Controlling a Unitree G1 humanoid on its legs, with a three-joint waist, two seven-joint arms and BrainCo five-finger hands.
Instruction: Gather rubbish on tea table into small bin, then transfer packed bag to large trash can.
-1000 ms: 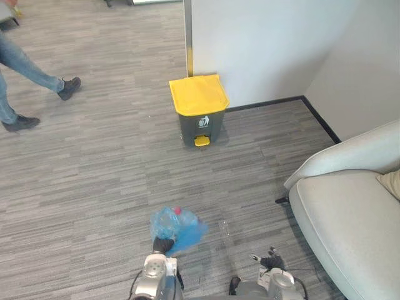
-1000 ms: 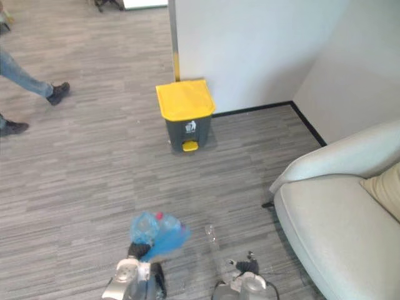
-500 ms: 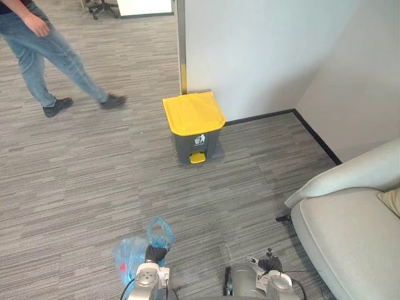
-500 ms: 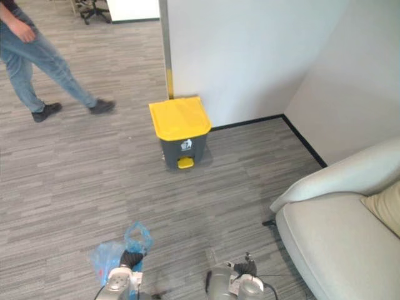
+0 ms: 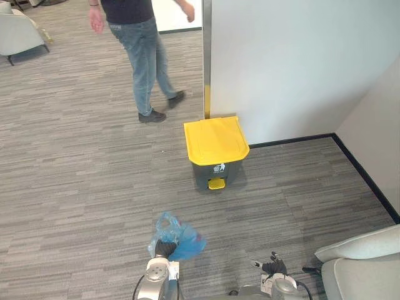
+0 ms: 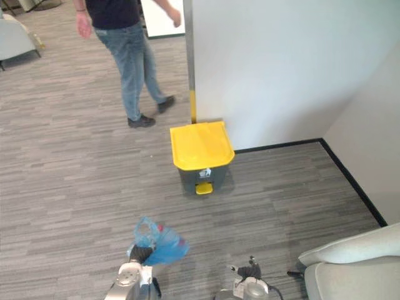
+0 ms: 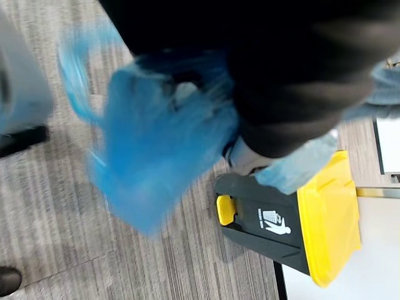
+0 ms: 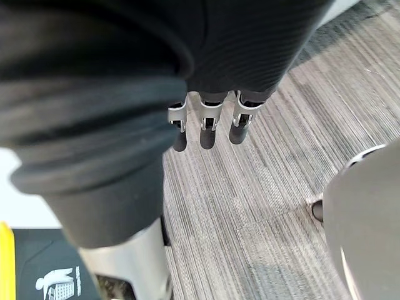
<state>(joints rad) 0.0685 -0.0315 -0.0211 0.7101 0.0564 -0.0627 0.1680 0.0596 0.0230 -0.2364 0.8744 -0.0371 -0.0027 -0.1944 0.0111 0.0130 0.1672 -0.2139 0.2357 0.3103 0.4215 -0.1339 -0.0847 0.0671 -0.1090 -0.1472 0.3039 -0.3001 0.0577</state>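
A blue plastic bag (image 5: 177,236) packed with rubbish, a red bit showing through it, hangs just above the grey floor. My left hand (image 5: 164,249) is shut on its gathered neck. In the left wrist view the blue bag (image 7: 150,156) swings in front of the large trash can (image 7: 294,219). This dark grey can with a closed yellow lid (image 5: 215,140) and a yellow pedal stands against the white wall, some way ahead of the bag and slightly right. My right hand (image 8: 206,128) hangs low over the floor, fingers straight and holding nothing.
A person (image 5: 145,56) in jeans walks on the floor behind and left of the can. A light sofa (image 5: 365,269) fills the near right corner. A pale armchair (image 5: 17,34) stands at the far left. The white wall (image 5: 300,62) runs behind the can.
The whole view has shifted, so the camera moved. The bag has swung from the left of my left hand to its front. The person has walked right, nearer the wall's edge.
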